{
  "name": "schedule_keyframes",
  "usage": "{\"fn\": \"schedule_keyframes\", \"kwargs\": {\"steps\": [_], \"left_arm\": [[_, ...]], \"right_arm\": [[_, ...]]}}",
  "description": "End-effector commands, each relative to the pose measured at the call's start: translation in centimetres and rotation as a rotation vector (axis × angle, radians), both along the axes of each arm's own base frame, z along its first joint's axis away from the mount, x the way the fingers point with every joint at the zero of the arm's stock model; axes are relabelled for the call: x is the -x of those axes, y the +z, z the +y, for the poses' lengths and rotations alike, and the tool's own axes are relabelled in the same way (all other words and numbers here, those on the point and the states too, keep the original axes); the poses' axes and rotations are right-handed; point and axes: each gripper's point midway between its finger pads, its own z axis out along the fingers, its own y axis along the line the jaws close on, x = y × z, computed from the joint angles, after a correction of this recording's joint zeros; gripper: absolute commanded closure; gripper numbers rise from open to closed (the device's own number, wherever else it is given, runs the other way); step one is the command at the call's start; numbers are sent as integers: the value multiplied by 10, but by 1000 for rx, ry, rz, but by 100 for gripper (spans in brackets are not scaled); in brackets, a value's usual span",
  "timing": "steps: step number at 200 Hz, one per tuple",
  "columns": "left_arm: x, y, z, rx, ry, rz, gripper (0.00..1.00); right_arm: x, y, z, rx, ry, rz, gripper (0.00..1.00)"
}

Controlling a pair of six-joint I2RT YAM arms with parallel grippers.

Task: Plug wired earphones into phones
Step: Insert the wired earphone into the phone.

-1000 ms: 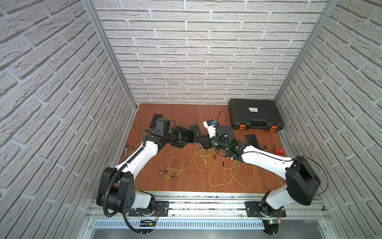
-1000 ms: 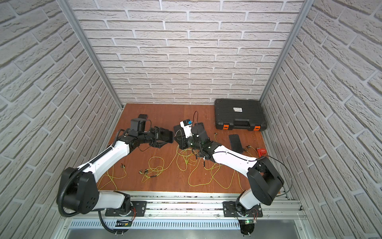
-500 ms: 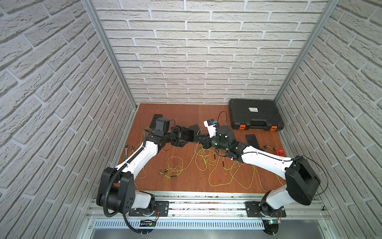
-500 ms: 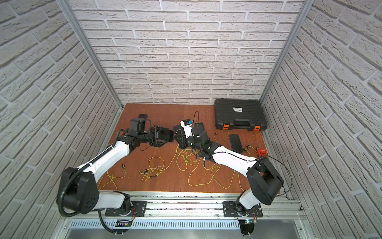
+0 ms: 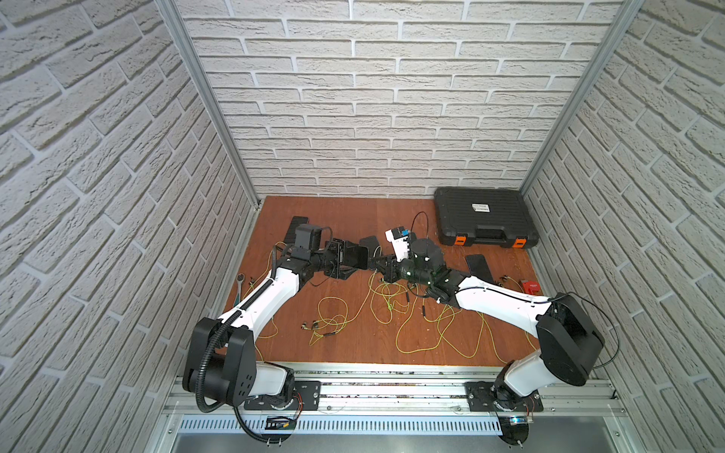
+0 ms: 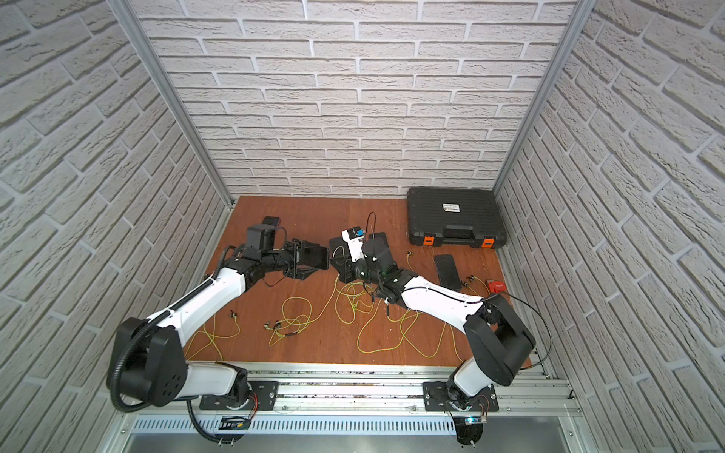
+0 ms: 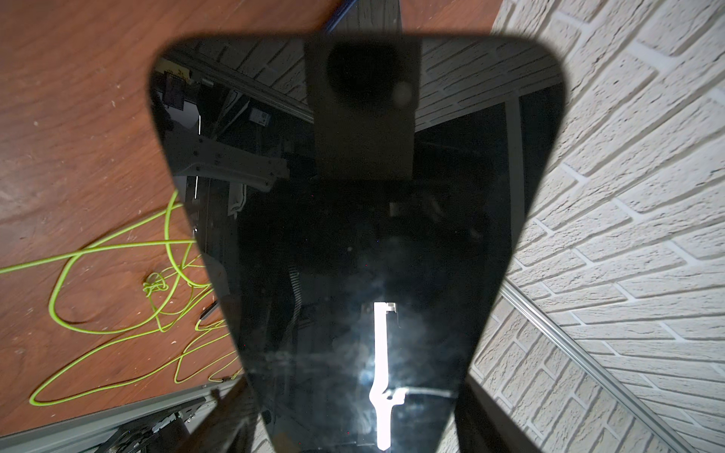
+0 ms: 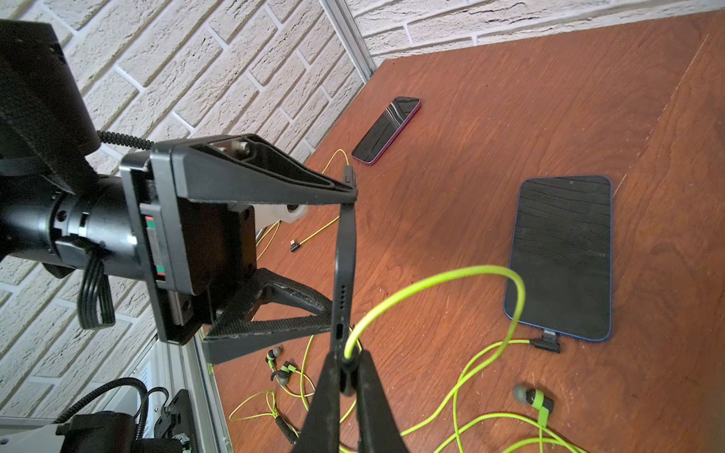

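Plug (image 8: 346, 374) in right gripper (image 8: 348, 361) sits just beside edge of phone (image 8: 342, 270).

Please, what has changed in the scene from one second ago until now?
Almost nothing. The right arm's black elbow joint seems to have shifted very slightly to the robot's left; nothing was grasped or released. The left gripper still holds the flat black phone, and the right gripper stays shut on the end of the yellow-green earphone cord beside that phone's edge. Everything else lies as before.
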Motion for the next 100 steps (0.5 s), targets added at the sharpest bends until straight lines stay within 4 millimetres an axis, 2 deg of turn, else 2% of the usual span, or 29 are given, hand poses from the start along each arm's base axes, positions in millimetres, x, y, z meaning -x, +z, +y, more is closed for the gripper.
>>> {"fn": "schedule_keyframes", "kwargs": {"steps": [1,55,100], "left_arm": [[-3,29,-7,51,-29,-106,100],[-2,22,-2,36,-18,-93,100],[-3,23,-2,36,-20,-98,100]], "right_arm": [[-2,6,5,-31,7,-32,94],[1,19,-11,-25,-34,-92,94],[3,27,-7,-54,-11,-118,94]]}}
